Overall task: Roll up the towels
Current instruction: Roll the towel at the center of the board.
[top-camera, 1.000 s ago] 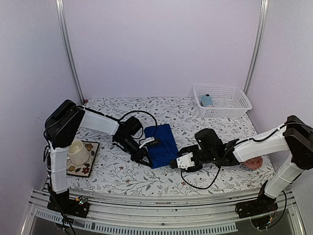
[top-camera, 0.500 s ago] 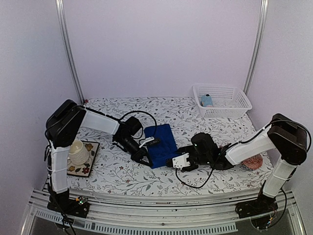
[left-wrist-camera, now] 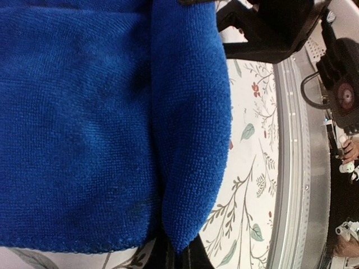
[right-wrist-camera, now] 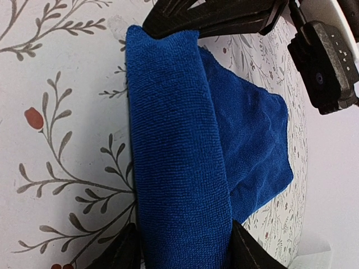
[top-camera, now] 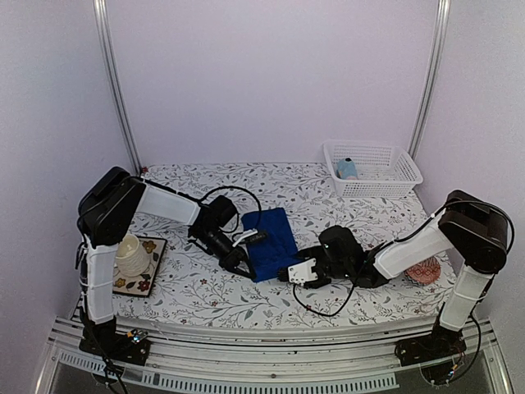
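Left gripper [top-camera: 243, 264] pinching royal-blue towel [top-camera: 271, 241]; right gripper [top-camera: 289, 272] half-wide astride its fold; floral tablecloth [top-camera: 328, 197], lavender walls [top-camera: 271, 74].

Royal-blue towel [left-wrist-camera: 101, 123] — folded edge pinched

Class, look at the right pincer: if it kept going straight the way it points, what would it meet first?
Most likely the royal-blue towel: its rolled near edge lies between the right pincer's open fingers; beyond it sits the left pincer.

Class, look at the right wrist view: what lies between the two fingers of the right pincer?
In the right wrist view, the rolled near edge of the royal-blue towel lies between the right pincer's open fingers, with floral tablecloth beside it.
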`<control>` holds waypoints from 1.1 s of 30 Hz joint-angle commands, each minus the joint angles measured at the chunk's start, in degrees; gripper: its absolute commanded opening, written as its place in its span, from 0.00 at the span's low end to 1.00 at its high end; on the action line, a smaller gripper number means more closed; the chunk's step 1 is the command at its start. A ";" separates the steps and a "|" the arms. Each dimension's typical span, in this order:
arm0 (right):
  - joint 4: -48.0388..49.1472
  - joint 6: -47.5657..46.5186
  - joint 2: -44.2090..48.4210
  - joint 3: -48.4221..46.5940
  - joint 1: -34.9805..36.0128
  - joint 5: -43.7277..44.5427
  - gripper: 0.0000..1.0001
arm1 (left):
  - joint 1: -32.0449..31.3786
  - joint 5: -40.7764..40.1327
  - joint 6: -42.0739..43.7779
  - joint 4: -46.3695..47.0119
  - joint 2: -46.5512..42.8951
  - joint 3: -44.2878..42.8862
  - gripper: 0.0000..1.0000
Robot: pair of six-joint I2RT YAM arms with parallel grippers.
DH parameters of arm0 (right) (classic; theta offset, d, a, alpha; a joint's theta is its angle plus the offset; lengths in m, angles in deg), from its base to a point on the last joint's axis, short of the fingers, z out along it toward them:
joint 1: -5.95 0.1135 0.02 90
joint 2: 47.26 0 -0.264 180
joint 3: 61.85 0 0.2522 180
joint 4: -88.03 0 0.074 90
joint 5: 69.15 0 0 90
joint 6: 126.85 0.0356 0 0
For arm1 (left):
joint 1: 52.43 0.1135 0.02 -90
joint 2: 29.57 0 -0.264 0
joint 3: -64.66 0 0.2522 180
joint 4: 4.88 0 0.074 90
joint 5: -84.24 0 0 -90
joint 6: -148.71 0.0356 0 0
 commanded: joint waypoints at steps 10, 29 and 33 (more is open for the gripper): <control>-0.41 1.34 -5.94 -3.92 0.30 1.91 0.37 | 2.14 -3.60 -0.84 -0.89 2.88 -0.60 0.00; -14.86 3.90 -2.84 -7.86 0.02 -5.05 0.04 | 2.42 -15.44 -1.42 0.88 -3.78 3.72 0.54; -18.72 4.73 -2.48 -9.82 -0.18 -6.46 0.03 | 2.41 -18.17 -2.00 1.81 -6.09 6.67 0.63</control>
